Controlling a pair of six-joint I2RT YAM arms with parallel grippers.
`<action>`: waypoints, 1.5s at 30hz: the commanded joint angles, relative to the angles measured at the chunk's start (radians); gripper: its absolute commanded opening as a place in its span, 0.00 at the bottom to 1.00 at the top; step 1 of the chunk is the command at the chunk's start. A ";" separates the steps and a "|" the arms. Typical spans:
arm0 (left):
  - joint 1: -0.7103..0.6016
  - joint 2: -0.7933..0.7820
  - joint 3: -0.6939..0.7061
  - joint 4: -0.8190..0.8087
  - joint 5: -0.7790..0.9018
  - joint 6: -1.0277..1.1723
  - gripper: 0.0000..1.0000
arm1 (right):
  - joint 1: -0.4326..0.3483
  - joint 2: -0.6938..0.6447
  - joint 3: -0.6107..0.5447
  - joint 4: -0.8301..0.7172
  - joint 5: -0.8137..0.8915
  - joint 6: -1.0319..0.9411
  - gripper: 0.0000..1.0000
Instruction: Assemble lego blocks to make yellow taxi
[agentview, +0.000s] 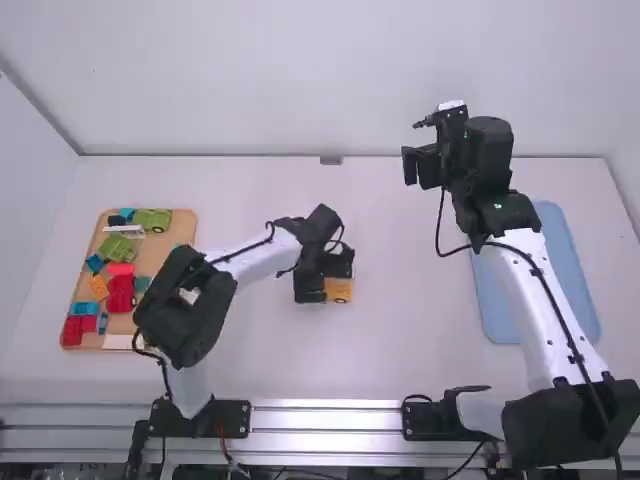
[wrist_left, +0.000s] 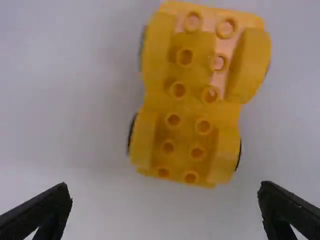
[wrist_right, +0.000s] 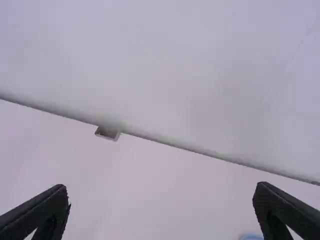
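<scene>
Left gripper (wrist_left: 165, 187), fingers parted, hangs by the yellow car base (wrist_left: 187, 117), at three o'clock from the block tray (agentview: 184, 226) in the high view. Best square to its sides, then close gently, clear of the wheels (wrist_left: 132, 131).

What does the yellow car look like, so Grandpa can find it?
On the white table, look between the brown tray and the blue tray. Under the left gripper sits the yellow car, with bumps on top. Unlike the jumbled blocks on the brown tray, it stands alone.

High view: yellow car (agentview: 340, 291) partly hidden
</scene>
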 joint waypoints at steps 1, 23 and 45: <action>0.054 -0.082 0.050 -0.031 0.011 -0.090 0.99 | 0.000 0.007 0.039 0.000 0.002 0.003 0.98; 0.623 -0.374 0.068 -0.216 -0.195 -1.184 0.99 | 0.000 0.007 0.039 0.034 0.002 0.003 0.98; 0.962 -0.336 -0.095 -0.178 -0.155 -0.881 0.88 | 0.001 0.007 0.039 0.034 0.002 0.004 0.98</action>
